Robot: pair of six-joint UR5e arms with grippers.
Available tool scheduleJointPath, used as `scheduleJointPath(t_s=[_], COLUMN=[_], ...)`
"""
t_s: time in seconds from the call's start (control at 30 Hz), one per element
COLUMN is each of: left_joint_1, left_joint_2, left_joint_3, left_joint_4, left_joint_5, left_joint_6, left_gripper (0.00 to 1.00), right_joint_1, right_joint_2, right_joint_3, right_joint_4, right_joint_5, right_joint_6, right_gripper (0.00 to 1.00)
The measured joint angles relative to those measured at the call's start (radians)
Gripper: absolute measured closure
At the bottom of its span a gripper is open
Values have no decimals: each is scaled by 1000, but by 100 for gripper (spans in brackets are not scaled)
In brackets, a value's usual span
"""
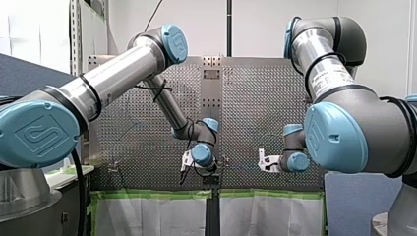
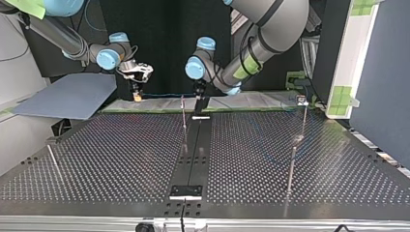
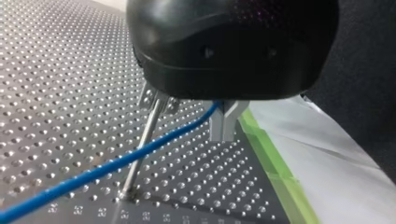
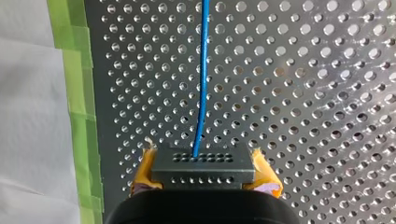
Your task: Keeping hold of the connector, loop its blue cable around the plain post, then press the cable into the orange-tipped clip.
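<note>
The grey perforated metal table (image 2: 121,159) fills the space, edged on its far side with green tape (image 4: 77,93). Both arms reach down at that taped edge, near each other. The right gripper (image 4: 204,171) has its yellow pads (image 4: 144,168) clamped tight on either side of a dark grey block-shaped connector (image 4: 203,161), holding it just over the table. A thin blue cable (image 4: 201,70) leaves the connector's front and runs straight across to the left gripper (image 3: 225,128), whose narrow metal fingers are pinched closed on it. Just beside those fingers stands a slim plain metal post (image 3: 142,149), upright in the table. The cable crosses it in the left wrist view, but I cannot tell whether they touch.
</note>
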Motion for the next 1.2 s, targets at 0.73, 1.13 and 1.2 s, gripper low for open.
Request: scheduleJointPath(t_s=[0.73, 1.13, 1.2], left_joint_1=[21, 28, 31], left_joint_2=[0, -1, -1], left_joint_3=[38, 72, 80], left_joint_4=[-13, -12, -13], left_joint_5=[7, 47, 50], left_joint_6=[-1, -7, -8], left_gripper=[100, 100, 100], right_joint_1=[-16, -17, -17], right_joint_2=[-7, -11, -11], right_joint_3=[-6, -40, -53], right_joint_4=[-9, -7, 0], right_joint_5=[-16, -27, -30], right_joint_6=[5, 40, 44], right_gripper=[89, 89, 89])
